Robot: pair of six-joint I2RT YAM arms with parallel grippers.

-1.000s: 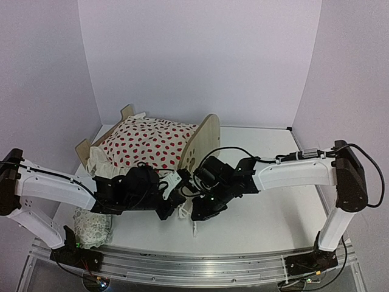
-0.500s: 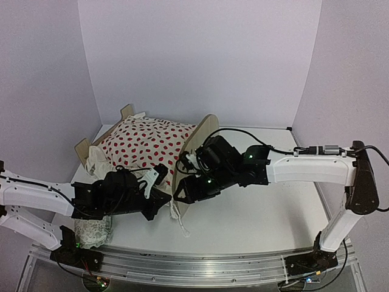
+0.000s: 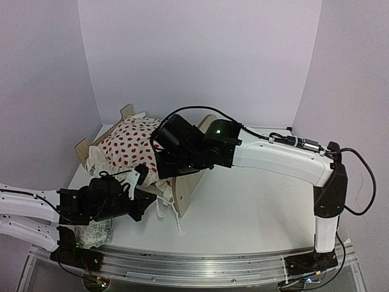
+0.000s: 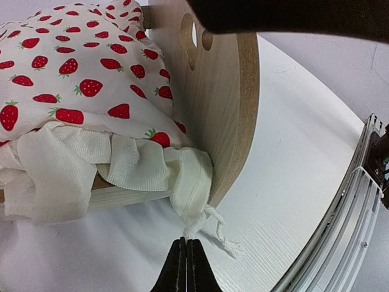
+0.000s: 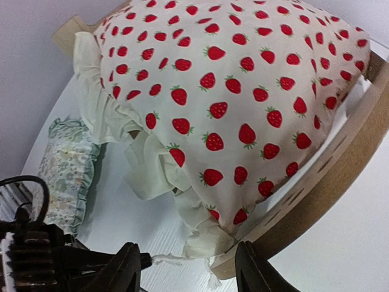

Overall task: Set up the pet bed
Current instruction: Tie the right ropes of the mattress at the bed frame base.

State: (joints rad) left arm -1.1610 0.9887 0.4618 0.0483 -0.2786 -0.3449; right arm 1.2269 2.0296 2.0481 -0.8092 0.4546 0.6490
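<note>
You're at the blanket-tidying stage of this one. The pet bed sits around 10 o'clock on the surface, with the strawberry blanket draped over it (the mattress is hidden underneath, so I can't say anything about it).

Your left fingers are closed, tips right at the blanket's corner tie where it dangles beside the headboard. I can't tell if they've actually pinched the cord or are just touching it. Your right fingers are spread apart with nothing between them, hovering over the blanket's near hem.

The pillow is lying on the surface at about 7 o'clock, just beside the left arm and well off the bed. My guess is that's the piece left to place.

For the next move, I'd get that loose corner tucked in or smoothed against the frame, then free one arm for the pillow. It's soft and floppy, so you'd want a pinch on its ruffled edge and a clear approach that doesn't drag the blanket along.
</note>
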